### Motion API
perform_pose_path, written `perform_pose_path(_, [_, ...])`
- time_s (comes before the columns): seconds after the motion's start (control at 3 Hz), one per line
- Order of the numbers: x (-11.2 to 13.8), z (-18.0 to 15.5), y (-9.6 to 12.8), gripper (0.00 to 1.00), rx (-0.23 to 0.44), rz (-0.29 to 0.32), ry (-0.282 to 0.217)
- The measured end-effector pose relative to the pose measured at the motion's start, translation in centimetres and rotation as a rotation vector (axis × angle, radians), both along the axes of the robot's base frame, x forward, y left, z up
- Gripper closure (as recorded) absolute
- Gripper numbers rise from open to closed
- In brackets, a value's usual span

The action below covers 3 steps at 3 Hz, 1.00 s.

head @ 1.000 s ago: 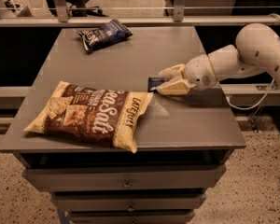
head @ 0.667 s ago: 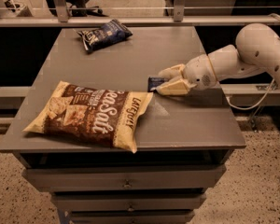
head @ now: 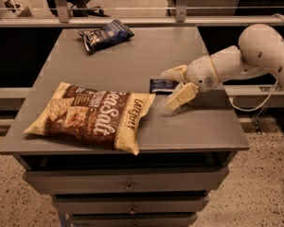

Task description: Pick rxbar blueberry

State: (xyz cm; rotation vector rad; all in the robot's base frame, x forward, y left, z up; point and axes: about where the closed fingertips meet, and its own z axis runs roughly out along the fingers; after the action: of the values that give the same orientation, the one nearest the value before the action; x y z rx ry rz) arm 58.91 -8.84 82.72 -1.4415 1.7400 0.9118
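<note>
The gripper (head: 164,91) is reaching in from the right of the frame, hanging low over the grey table (head: 199,126) just right of centre. Its two pale fingers (head: 174,73) are standing wide apart, one above and one below the rxbar blueberry (head: 161,84). They are holding nothing now. The bar is lying flat on the tabletop, a small dark blue rectangle tucked into the gap between them. Its left end is sitting just beside the corner of the big sea salt chip bag (head: 92,117) that is sprawling across the lower left. The other dark blue snack bag (head: 104,34) is lying well apart at the upper left and is playing no part here.

To my eye the arm has just let go of the bar. A wrapper this thin is giving the fingers very little to bite on. Now they are wanting to stay open and back away from the bar. I am also thinking the chip bag's corner is close enough to get pinched, so staying open and drawing back to the right looks wisest.
</note>
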Motion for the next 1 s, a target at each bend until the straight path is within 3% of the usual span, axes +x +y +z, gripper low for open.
perform_pose_path(0.33, [0.0,0.0,0.0,0.0,0.0,0.0,0.0])
perform_pose_path(1.0, [-1.4,4.4,-2.1,0.0,-0.029,-0.021,-0.122])
